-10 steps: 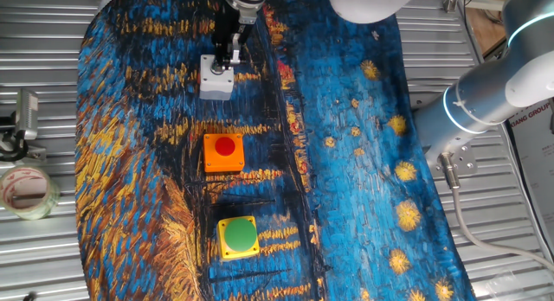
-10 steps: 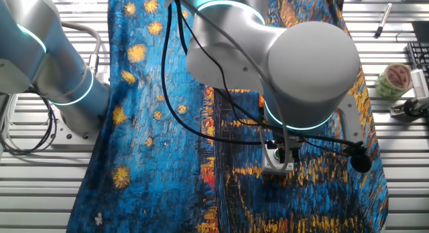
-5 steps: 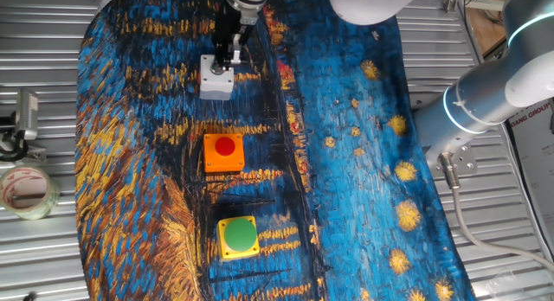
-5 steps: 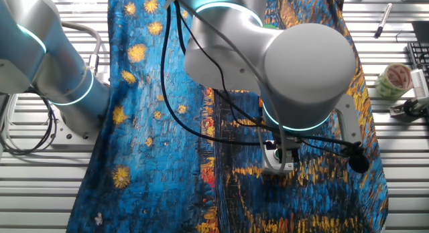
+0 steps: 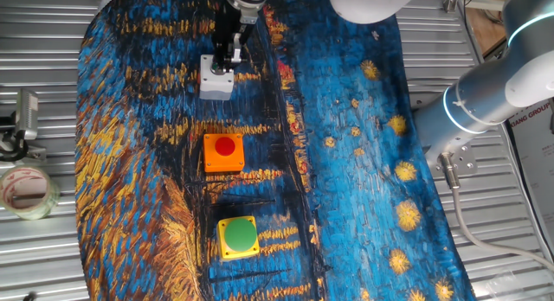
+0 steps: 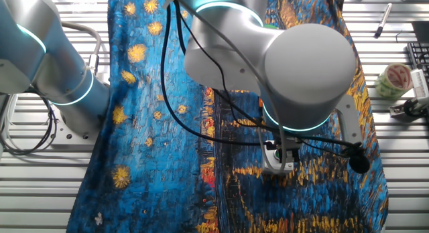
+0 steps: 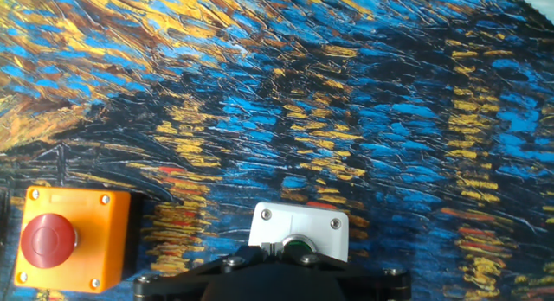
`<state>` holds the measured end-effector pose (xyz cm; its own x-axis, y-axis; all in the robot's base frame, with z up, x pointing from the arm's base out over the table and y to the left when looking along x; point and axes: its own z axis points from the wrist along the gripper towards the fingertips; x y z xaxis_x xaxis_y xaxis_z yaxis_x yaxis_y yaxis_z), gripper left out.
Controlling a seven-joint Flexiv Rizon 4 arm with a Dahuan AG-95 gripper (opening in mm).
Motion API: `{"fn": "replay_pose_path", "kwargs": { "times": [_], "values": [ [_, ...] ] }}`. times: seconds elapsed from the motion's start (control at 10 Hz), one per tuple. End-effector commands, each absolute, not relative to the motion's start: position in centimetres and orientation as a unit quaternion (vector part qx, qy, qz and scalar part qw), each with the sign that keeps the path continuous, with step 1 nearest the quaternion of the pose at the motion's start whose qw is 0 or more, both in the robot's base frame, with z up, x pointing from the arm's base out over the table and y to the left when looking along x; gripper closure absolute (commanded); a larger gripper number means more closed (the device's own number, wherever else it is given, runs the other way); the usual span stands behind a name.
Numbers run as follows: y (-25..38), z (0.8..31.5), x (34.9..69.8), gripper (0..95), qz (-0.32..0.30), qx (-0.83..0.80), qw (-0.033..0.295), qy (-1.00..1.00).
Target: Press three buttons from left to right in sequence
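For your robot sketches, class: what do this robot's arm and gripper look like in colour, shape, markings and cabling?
The arm is built of rounded, glossy white-grey segments, with glowing cyan rings at the joints. Black cables run along it. The gripper is black and narrow with pale fingertips, and in the hand view its body shows as a dark housing with small screws. A partial red label sits on one link.

White-grey box [image 5: 215,80], orange box [image 5: 223,152], yellow box [image 5: 238,237] lie in a row.
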<state>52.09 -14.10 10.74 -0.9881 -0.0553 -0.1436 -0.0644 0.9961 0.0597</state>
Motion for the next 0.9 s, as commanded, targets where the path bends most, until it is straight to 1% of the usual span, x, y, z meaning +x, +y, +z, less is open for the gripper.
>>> {"fn": "replay_pose_path", "kwargs": {
  "times": [0.1, 0.9],
  "values": [
    [-14.07, 10.69, 52.14, 76.0, 0.033, -0.030, 0.072, 0.996],
    [-14.04, 10.37, 52.16, 76.0, 0.033, -0.032, 0.073, 0.996]
  ]
}}
